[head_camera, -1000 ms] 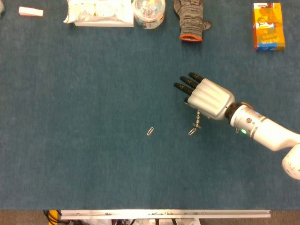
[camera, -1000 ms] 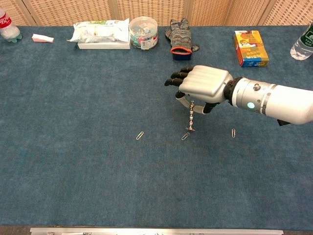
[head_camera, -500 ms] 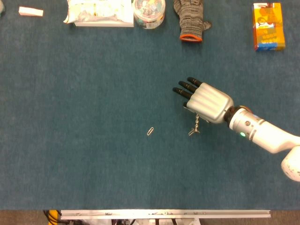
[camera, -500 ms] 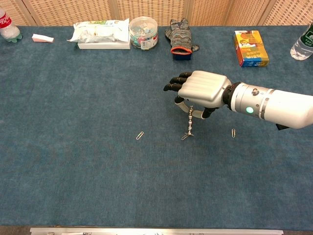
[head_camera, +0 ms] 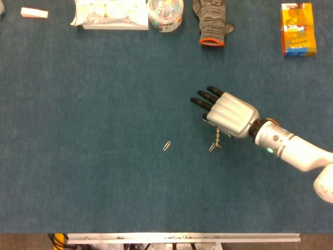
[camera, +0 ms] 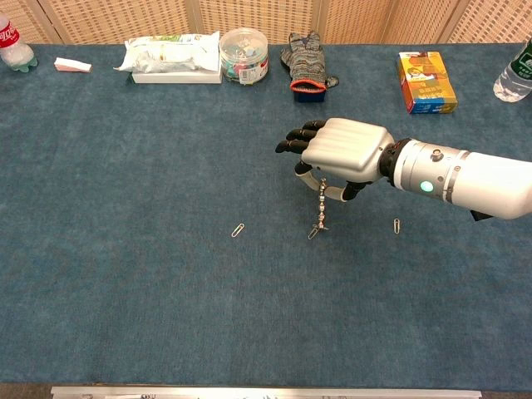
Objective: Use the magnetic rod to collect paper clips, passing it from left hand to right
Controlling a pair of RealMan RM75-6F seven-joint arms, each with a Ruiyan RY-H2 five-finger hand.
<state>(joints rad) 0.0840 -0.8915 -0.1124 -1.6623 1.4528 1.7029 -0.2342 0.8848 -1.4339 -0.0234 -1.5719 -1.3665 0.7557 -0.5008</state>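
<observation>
right hand (camera: 345, 150) grasping rod (camera: 320, 208), hanging straight below it | rod tip on one clip (camera: 313, 233) | step: collecting, I judge handover done | next: lift, swing to clip (camera: 238, 230) left of hand, then clip (camera: 396, 224) on its right | left hand unseen

Paper clip (camera: 313, 233) now on rod (camera: 321, 205).

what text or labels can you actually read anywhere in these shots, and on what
Red-labelled bottle: white script on the red label, too small to read for certain.
Orange box: printed front, text blurred.
White packet: printing blurred.
Round tub: no readable label.
Clear bottle: label unreadable.
Right hand and magnetic rod: no markings visible.
No text can be quoted with confidence.
</observation>
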